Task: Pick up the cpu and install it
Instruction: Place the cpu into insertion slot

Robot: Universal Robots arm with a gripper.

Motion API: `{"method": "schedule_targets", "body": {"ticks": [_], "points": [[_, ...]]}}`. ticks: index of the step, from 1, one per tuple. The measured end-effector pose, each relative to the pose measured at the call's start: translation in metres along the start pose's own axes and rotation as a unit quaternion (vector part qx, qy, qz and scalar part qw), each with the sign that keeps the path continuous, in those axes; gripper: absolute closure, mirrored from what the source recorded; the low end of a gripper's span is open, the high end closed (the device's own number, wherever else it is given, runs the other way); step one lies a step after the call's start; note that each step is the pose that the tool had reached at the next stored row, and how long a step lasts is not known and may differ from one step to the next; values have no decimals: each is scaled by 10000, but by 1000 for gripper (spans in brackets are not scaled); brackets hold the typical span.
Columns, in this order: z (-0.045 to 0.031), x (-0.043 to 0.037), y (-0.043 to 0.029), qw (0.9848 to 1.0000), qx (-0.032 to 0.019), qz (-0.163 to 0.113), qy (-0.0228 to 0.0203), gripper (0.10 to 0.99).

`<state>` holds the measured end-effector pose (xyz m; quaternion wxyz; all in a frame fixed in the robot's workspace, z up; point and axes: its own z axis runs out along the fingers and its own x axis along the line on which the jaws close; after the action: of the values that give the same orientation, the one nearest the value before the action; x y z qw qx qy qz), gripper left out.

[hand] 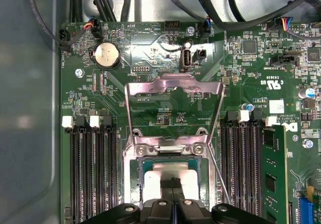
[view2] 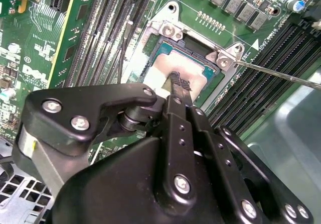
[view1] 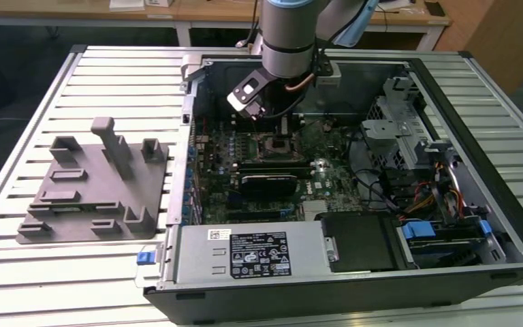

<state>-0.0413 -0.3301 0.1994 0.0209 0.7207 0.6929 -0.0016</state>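
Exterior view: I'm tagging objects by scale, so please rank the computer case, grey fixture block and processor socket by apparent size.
1. computer case
2. grey fixture block
3. processor socket, clearly the smallest

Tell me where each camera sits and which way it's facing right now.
Exterior view: off the arm, high, looking down into the open computer case on the slatted table; the arm reaches in.
First wrist view: on the arm, facing squarely down at the motherboard and raised load plate; the pincer shows.
Second wrist view: on the arm, looking slantwise along the pincer's black links to the socket.
Shared: both wrist views show the pincer's tip over the cpu in the socket.
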Motion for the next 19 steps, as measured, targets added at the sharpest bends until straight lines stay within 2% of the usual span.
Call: {"method": "schedule_targets", "body": {"ticks": [14,17,19], "points": [[15,1,0,10000,0,0,12,976],[-1,3,2,10000,-6,1,21,976],[-34,-1,1,10000,0,0,12,976]]}}
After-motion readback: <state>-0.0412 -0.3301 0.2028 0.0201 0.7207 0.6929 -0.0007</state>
